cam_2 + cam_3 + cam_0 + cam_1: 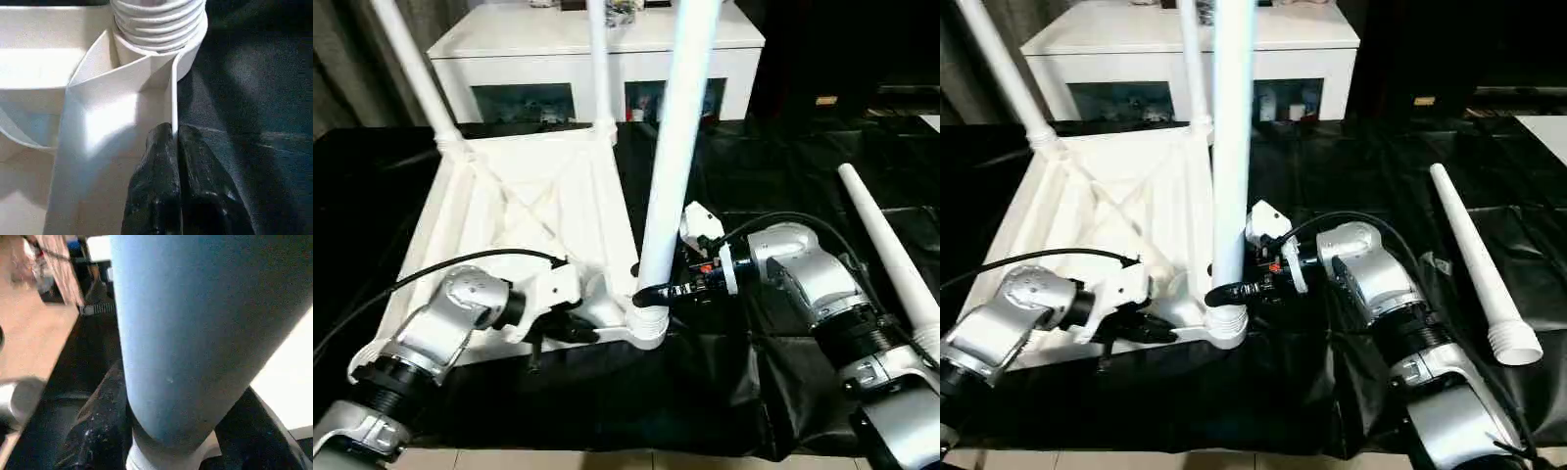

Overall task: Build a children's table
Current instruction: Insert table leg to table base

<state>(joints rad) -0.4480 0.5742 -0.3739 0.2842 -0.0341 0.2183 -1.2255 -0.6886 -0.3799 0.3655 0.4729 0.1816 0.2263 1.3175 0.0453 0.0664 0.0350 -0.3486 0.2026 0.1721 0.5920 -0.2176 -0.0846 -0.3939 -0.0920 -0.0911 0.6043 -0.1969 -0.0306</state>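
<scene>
Two claws share the near corner of the upturned tabletop [543, 201]. The right gripper [651, 291] stands about half open with its black fingers closed around the foot of the near leg [674, 147], just above the ribbed thread. The left gripper [173, 147] is pinched nearly shut on the thin rim wall of the tabletop, just beside the corner socket [646, 325] that this leg stands in.

The step in hand looks like screwing this leg home. To do it well, I judge the right wrist should turn the leg about its own axis and keep it upright, since thread rings are exposed above the socket and a lean could bind or cross them. The left grip should hold the rim firm so the tabletop does not spin on the slippery black sheet [1351, 176].

Of the sockets, the two far ones [450, 140] each hold a standing leg, and the near one holds the gripped leg. A fourth leg [1474, 259] lies loose on the sheet to the right, well apart.
</scene>
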